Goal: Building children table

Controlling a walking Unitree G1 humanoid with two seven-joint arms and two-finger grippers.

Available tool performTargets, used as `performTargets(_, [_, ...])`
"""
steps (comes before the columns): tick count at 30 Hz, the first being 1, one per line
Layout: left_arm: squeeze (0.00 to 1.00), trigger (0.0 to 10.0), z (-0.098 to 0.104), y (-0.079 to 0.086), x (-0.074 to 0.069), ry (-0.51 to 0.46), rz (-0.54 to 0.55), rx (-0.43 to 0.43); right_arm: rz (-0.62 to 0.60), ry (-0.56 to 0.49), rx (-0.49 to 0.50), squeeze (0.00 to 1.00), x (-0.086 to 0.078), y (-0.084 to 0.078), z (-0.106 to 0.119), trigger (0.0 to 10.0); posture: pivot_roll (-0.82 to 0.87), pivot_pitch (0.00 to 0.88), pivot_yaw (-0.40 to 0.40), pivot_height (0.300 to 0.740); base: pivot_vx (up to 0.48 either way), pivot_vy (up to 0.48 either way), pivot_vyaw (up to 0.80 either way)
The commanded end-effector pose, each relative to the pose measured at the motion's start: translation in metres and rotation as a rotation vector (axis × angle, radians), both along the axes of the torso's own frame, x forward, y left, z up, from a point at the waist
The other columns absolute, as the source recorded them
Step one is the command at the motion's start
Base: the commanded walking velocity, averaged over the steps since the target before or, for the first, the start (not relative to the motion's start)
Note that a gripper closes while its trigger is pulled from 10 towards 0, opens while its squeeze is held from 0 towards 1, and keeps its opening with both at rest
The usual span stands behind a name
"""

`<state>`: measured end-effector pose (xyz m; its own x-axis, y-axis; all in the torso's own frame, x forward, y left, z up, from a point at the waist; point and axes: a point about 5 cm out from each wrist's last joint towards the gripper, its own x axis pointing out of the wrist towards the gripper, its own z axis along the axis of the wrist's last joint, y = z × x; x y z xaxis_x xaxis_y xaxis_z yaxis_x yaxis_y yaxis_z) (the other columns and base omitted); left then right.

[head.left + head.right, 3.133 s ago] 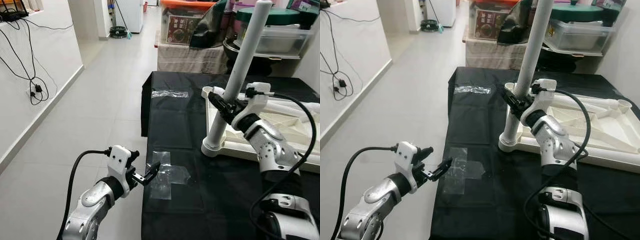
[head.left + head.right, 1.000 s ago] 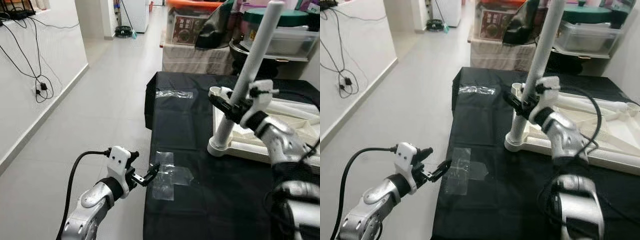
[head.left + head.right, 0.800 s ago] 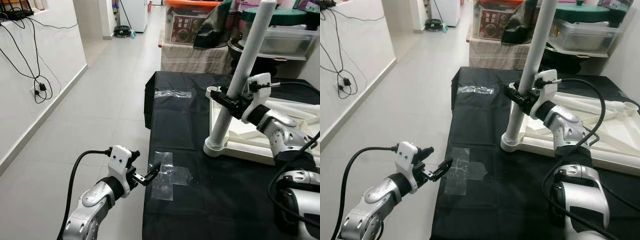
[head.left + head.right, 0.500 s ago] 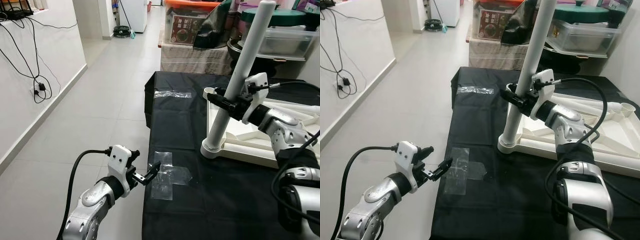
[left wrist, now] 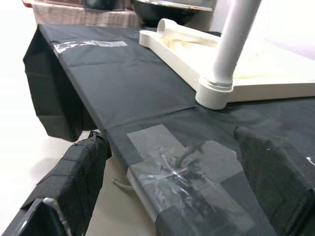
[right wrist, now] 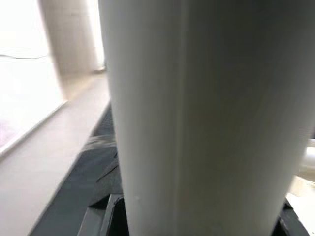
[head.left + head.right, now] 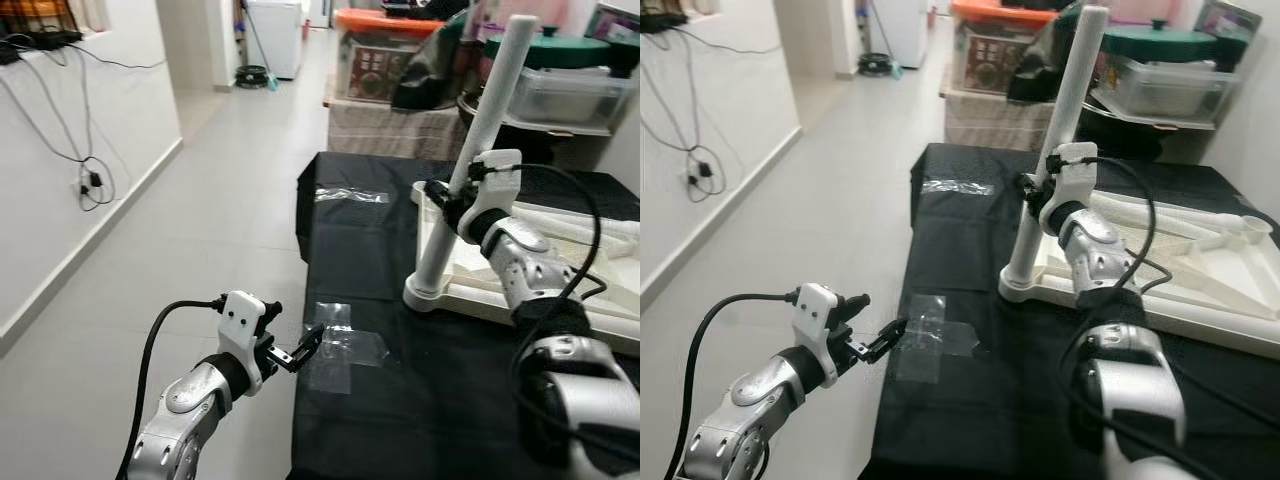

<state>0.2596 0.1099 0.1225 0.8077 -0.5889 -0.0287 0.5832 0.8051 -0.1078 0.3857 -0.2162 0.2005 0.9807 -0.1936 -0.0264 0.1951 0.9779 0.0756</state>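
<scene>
The white leg [image 7: 478, 150] stands nearly upright, leaning slightly, in the corner socket of the upturned tabletop [image 7: 1200, 262] on the black desk [image 7: 400, 400]. The right end effector [image 7: 447, 203] clamps it mid-length; its fingers are mostly hidden. The left end effector [image 7: 303, 348] hovers spread wide beside the desk's left edge.

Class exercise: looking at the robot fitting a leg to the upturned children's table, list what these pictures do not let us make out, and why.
- Right gripper: whether its fingers close on the white leg; the wrist hides them in the eye views, and the leg blocks the right wrist view.
- Upturned tabletop: far end cut by the frame edge.
- Leg socket: how deep the leg sits, hidden inside.
</scene>
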Motion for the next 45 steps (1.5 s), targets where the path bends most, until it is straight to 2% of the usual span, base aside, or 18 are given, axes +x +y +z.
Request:
performTargets(1, [0.00, 10.0, -0.002, 0.000, 0.000, 0.009, 0.000, 0.010, -0.190, 0.194, 0.039, 0.00, -0.019, -0.003, -0.054, 0.0, 0.07, 0.000, -0.070, 0.740, 0.000, 0.000, 0.00])
performTargets(8, [0.00, 10.0, -0.002, 0.000, 0.000, 0.009, 0.012, 0.009, -0.323, 0.207, 0.023, 0.00, -0.028, 0.017, -0.063, 0.0, 0.07, 0.000, -0.079, 0.740, 0.000, 0.000, 0.00])
performTargets(18, [0.00, 10.0, -0.004, -0.001, -0.002, 0.017, 0.021, 0.009, -0.429, 0.255, 0.002, 0.00, -0.028, 0.009, -0.059, 0.4, 0.07, 0.000, -0.083, 0.740, 0.000, 0.000, 0.00])
performTargets(19, [0.00, 10.0, -0.004, -0.001, -0.002, 0.018, 0.021, 0.010, -0.432, 0.220, 0.027, 0.00, -0.027, 0.005, -0.052, 10.0, 0.07, 0.000, -0.078, 0.740, 0.000, 0.000, 0.00])
performTargets(20, [0.00, 10.0, -0.004, -0.001, -0.002, 0.018, 0.020, 0.010, -0.411, 0.174, 0.065, 1.00, -0.026, 0.004, -0.044, 10.0, 0.07, 0.000, -0.072, 0.740, 0.000, 0.000, 0.00])
performTargets(26, [0.00, 10.0, -0.003, 0.000, -0.002, 0.017, 0.014, 0.011, -0.306, 0.101, 0.135, 1.00, -0.022, 0.001, -0.022, 10.0, 0.06, 0.000, -0.067, 0.740, 0.000, 0.000, 0.00])
performTargets(27, [0.00, 10.0, -0.004, 0.001, -0.003, 0.018, 0.012, 0.014, -0.197, 0.035, 0.178, 0.00, -0.017, 0.000, -0.004, 10.0, 0.06, 0.000, -0.067, 0.740, 0.000, 0.000, 0.00])
performTargets(28, [0.00, 10.0, -0.004, 0.001, -0.003, 0.018, 0.012, 0.014, -0.197, 0.035, 0.178, 0.00, -0.017, 0.000, -0.004, 10.0, 0.06, 0.000, -0.067, 0.740, 0.000, 0.000, 0.00])
performTargets(29, [0.00, 10.0, -0.004, 0.001, -0.003, 0.019, 0.011, 0.016, -0.042, -0.040, 0.211, 0.00, -0.014, 0.001, 0.014, 10.0, 0.06, 0.000, -0.067, 0.740, 0.000, 0.000, 0.00])
performTargets(30, [0.00, 10.0, -0.004, 0.001, -0.003, 0.019, 0.011, 0.016, -0.042, -0.040, 0.211, 0.00, -0.014, 0.001, 0.014, 10.0, 0.06, 0.000, -0.067, 0.740, 0.000, 0.000, 0.00])
performTargets(31, [0.00, 10.0, -0.003, 0.002, -0.002, 0.018, 0.009, 0.016, 0.289, -0.152, 0.205, 0.00, -0.016, 0.003, 0.040, 10.0, 0.06, 0.000, -0.064, 0.740, 0.000, 0.000, 0.00])
performTargets(32, [0.00, 10.0, -0.003, 0.002, -0.002, 0.018, 0.009, 0.016, 0.289, -0.152, 0.205, 0.00, -0.016, 0.003, 0.040, 10.0, 0.06, 0.000, -0.064, 0.740, 0.000, 0.000, 0.00])
performTargets(34, [0.00, 10.0, -0.003, 0.001, -0.002, 0.017, 0.008, 0.015, 0.514, -0.190, 0.128, 0.00, -0.023, 0.001, 0.049, 10.0, 0.06, 0.000, -0.063, 0.740, 0.000, 0.000, 0.00])
performTargets(37, [0.00, 10.0, -0.003, 0.001, -0.002, 0.017, 0.008, 0.015, 0.514, -0.190, 0.128, 0.00, -0.023, 0.001, 0.049, 10.0, 0.06, 0.000, -0.063, 0.740, 0.000, 0.000, 0.00])
performTargets(39, [0.00, 10.0, -0.003, 0.001, -0.002, 0.017, 0.005, 0.016, 0.641, -0.176, 0.019, 0.00, -0.026, -0.005, 0.050, 10.0, 0.06, 0.000, -0.063, 0.740, 0.000, 0.000, 0.00])
performTargets(41, [0.00, 10.0, -0.003, 0.001, -0.002, 0.017, 0.005, 0.016, 0.641, -0.176, 0.019, 0.00, -0.026, -0.005, 0.050, 10.0, 0.06, 0.000, -0.063, 0.740, 0.000, 0.000, 0.00])
performTargets(44, [0.00, 10.0, -0.002, 0.001, -0.001, 0.013, 0.003, 0.016, 0.725, -0.120, -0.063, 0.00, -0.019, -0.014, 0.050, 9.7, 0.07, 0.000, -0.068, 0.740, 0.000, 0.000, 0.00])
performTargets(45, [0.00, 10.0, -0.002, 0.001, -0.001, 0.011, 0.003, 0.017, 0.741, -0.096, -0.075, 0.00, -0.014, -0.015, 0.051, 5.4, 0.07, 0.000, -0.068, 0.740, 0.000, 0.000, 0.00])
